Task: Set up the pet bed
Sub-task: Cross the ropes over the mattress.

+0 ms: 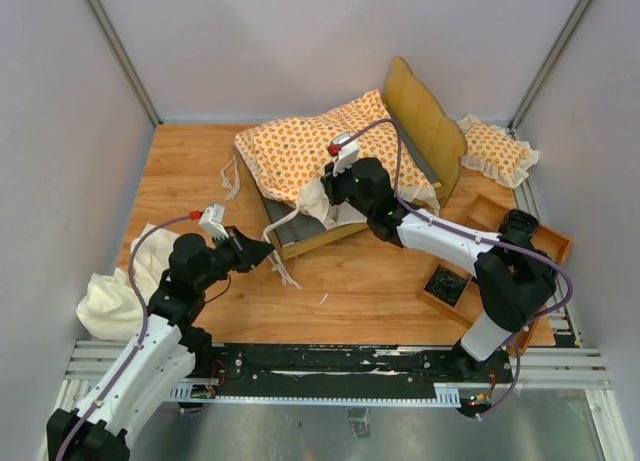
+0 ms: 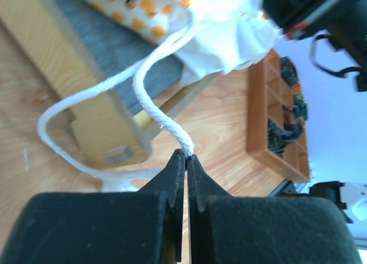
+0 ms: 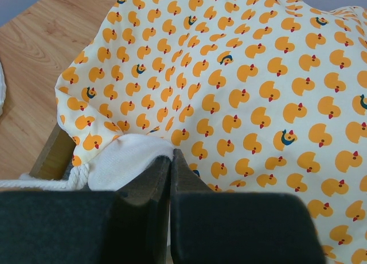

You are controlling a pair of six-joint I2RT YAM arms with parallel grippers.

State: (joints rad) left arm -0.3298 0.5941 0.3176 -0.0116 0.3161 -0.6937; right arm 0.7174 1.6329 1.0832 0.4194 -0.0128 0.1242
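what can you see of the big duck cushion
The cushion is soft cream fabric printed with orange ducks, a few of them dark, and edged by a white ruffle. It lies rumpled and askew on the wooden frame, overhanging its left side in the top view. The right tool is shut on the ruffle at the near corner. A twisted white string runs from the cushion to the left tool, which is shut on it partway along.

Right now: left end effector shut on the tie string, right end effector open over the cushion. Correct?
No: right end effector is shut on the cushion's ruffle, per the right wrist view; left end effector on the tie string stands.
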